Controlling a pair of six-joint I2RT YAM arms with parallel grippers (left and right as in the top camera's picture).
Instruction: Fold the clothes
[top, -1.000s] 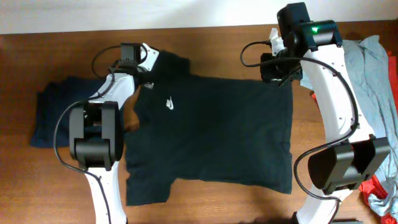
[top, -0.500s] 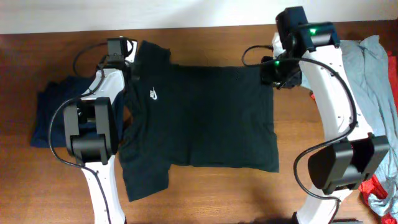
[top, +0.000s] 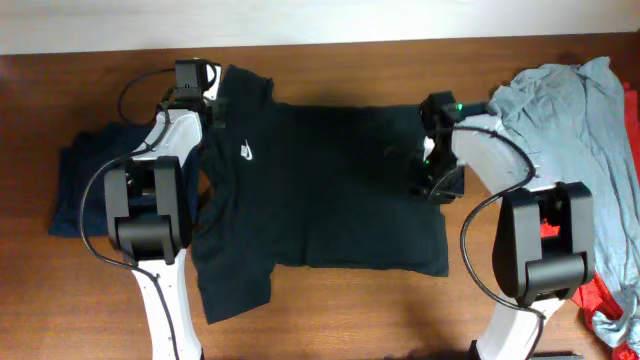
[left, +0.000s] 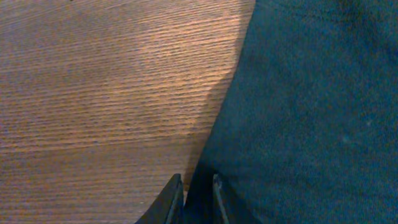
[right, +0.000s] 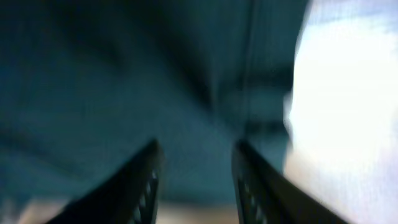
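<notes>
The clothes, a black T-shirt (top: 330, 190) with a small white logo (top: 244, 152), lie spread flat on the wooden table (top: 330, 310), collar end to the left. My left gripper (top: 213, 100) is at the far left corner of the shirt. In the left wrist view it (left: 198, 193) is shut on the cloth's edge (left: 311, 112), with dark fabric pinched between the two tips. My right gripper (top: 432, 185) hovers low over the shirt's right edge. In the blurred right wrist view it (right: 196, 180) stands open, with dark cloth (right: 124, 74) beyond and nothing gripped.
A dark navy garment (top: 80, 185) lies crumpled at the left, partly under the left arm. A light grey shirt (top: 590, 130) is heaped along the right side, with red cloth (top: 605, 300) at the lower right corner. Bare wood runs along the front.
The left arm dragged the shirt left and toward the back. The right gripper then swung down to the shirt's right edge.
</notes>
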